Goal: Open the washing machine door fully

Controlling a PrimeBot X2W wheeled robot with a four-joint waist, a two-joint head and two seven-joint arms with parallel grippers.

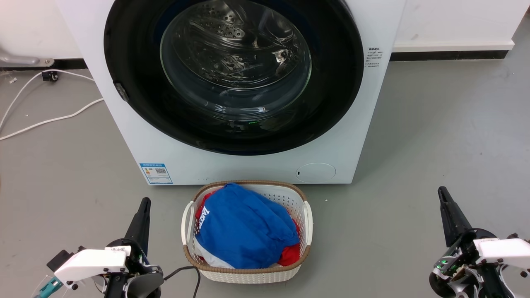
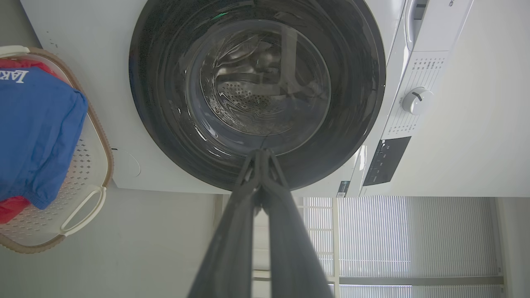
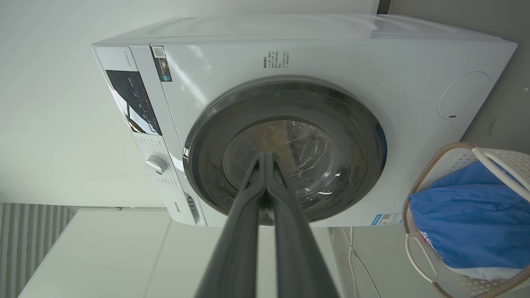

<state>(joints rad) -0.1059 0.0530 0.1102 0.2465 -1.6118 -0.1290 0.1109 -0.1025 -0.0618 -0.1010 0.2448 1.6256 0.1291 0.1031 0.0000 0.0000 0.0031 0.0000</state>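
Observation:
The washing machine door (image 1: 132,74) is a large round glossy black ring with a clear glass bowl at its centre, lying flat against the white machine front. It also faces me in the left wrist view (image 2: 165,124) and the right wrist view (image 3: 356,136). My left gripper (image 1: 145,203) is low at the left, well short of the machine, fingers together and empty (image 2: 261,154). My right gripper (image 1: 442,191) is low at the right, also shut on nothing (image 3: 265,155).
A white laundry basket (image 1: 308,217) with blue and red clothes stands on the grey floor right in front of the machine, between my arms. White cables (image 1: 49,120) lie on the floor at the left. The control dial (image 2: 417,100) sits on the machine's top panel.

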